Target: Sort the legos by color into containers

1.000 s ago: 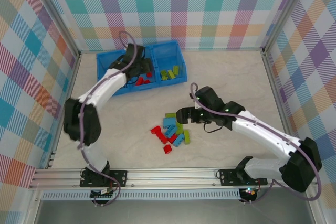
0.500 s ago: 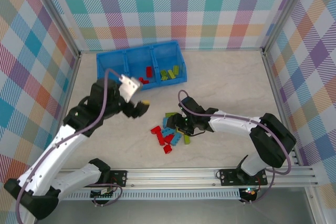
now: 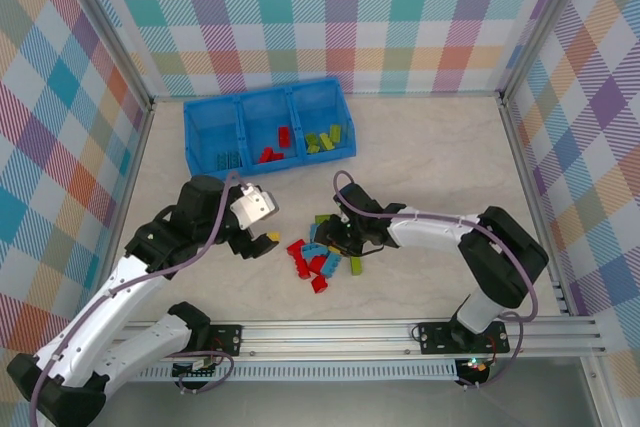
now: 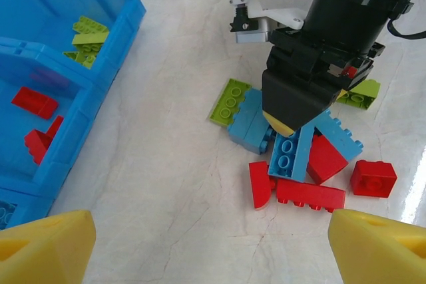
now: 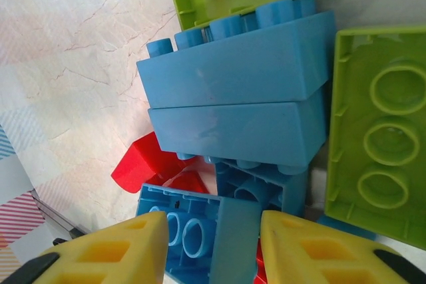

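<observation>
Right claw (image 4: 287, 123) amid tightly heaped legos (image 4: 309, 195)

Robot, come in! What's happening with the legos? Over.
Left fingers open, empty. Right fingers closing on a light blue lego in the pile. Other legos crowd it. Tray partly filled.

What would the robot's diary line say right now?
left gripper: open, empty, beside pile | right gripper: closing on blue brick in pile | tray: some bricks sorted by color
</observation>
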`<move>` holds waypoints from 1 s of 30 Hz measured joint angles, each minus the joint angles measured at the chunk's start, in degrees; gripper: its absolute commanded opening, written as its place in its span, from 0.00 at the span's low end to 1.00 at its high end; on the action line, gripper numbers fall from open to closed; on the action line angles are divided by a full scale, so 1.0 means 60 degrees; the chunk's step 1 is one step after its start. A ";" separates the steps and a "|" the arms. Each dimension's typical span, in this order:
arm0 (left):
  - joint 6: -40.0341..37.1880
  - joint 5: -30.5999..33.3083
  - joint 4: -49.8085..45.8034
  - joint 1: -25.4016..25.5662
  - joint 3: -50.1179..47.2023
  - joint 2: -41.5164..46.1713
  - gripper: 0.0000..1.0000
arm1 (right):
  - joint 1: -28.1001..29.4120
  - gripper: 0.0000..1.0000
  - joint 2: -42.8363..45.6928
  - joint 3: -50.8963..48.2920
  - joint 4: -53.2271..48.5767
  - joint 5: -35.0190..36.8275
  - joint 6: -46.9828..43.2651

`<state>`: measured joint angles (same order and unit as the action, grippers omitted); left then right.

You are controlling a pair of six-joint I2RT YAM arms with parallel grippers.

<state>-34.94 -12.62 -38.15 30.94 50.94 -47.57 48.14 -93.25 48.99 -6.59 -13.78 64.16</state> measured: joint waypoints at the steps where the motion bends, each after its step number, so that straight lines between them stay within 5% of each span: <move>1: -0.0015 0.0000 0.0095 -0.0007 -0.0066 -0.0004 0.91 | 0.0011 0.35 -0.0055 0.0022 0.0025 -0.0040 0.0000; 5: -0.0044 0.0007 0.0302 -0.0095 -0.0357 0.0069 0.91 | 0.0087 0.24 -0.0171 0.0087 0.0022 -0.0069 0.0007; 19: 0.0758 0.0117 0.1100 -0.0619 -0.0663 0.0164 0.95 | 0.0135 0.17 0.0455 0.0696 -0.0783 0.0648 -0.0568; 25: 0.3067 0.1756 0.1810 -0.1315 -0.0495 0.0106 1.00 | 0.0109 0.16 0.0514 0.2878 -0.1220 0.1559 -0.1912; 30: 0.4710 0.3249 0.1971 -0.2299 0.0178 -0.0149 1.00 | 0.0040 0.22 -0.0834 0.5282 -0.0896 0.2120 -0.3282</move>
<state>-6.68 6.87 -26.33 17.15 52.01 -48.47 48.38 -98.26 80.68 -11.97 -1.06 44.47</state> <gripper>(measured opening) 0.998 0.178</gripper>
